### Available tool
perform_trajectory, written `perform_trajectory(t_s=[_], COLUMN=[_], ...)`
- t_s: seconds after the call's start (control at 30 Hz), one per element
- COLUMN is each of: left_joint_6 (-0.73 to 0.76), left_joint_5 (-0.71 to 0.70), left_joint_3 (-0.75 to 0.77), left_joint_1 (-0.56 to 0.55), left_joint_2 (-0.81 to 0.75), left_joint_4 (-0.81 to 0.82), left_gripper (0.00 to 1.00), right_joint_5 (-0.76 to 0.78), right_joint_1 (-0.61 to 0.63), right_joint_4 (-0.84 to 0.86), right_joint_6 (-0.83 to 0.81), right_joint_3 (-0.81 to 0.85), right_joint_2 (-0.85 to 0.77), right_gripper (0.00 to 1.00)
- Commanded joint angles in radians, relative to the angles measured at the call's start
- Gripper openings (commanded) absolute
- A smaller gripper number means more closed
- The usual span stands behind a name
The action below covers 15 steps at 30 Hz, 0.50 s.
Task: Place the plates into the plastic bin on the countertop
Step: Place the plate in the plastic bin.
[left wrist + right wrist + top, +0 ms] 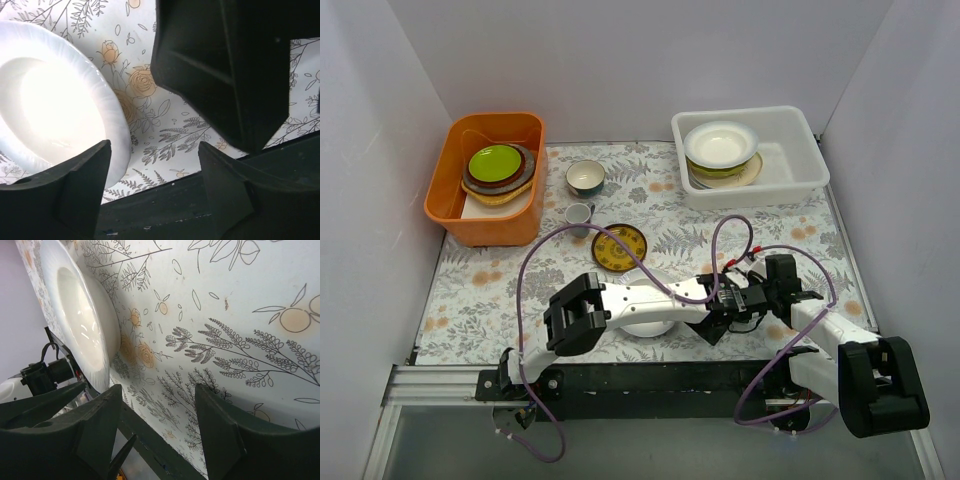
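A plain white plate [648, 328] lies on the leaf-print countertop [500, 290] near the front edge, partly under my left forearm. It shows at the left of the left wrist view [50, 100] and of the right wrist view [85, 315]. My left gripper [717, 318] [155, 150] is open and empty just right of that plate. My right gripper [752, 298] [157, 390] is open and empty, close beside the left one and facing the plate. The white plastic bin [800, 165] at the back right holds stacked plates, a white one [720, 142] on top. A small brown-and-yellow plate [619, 247] lies mid-table.
An orange tub [450, 215] at the back left holds several plates, a lime one [495, 160] on top. A small bowl with a teal outside [585, 178] and a grey cup [578, 213] stand beside it. The black rail [165, 210] runs along the table's front edge.
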Motion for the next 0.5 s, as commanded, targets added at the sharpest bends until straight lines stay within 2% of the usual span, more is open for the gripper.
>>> perform_trajectory(t_s=[0.0,0.1,0.2,0.47], left_joint_6=[-0.042,-0.051,-0.061,-0.019], left_joint_5=[-0.045,-0.047,-0.030,0.091], left_joint_3=[0.028,0.007,-0.045,-0.284], left_joint_1=[-0.004,0.007,0.045,0.266], left_joint_2=[-0.105,-0.159,-0.231,-0.513], left_joint_4=[-0.047,-0.046,-0.027,0.114], left_gripper=[0.74,0.79,0.79,0.80], right_joint_5=[-0.044,-0.067,-0.080,-0.110], right_joint_1=[-0.007,-0.007,-0.007,-0.006], right_joint_4=[0.039,0.056,0.103,0.180], right_joint_6=[-0.025,-0.022,-0.006,0.044], right_joint_3=[-0.016,-0.022,-0.032,-0.059], right_joint_2=[0.008,-0.009,-0.036,-0.076], right_gripper=[0.68,0.68,0.68,0.66])
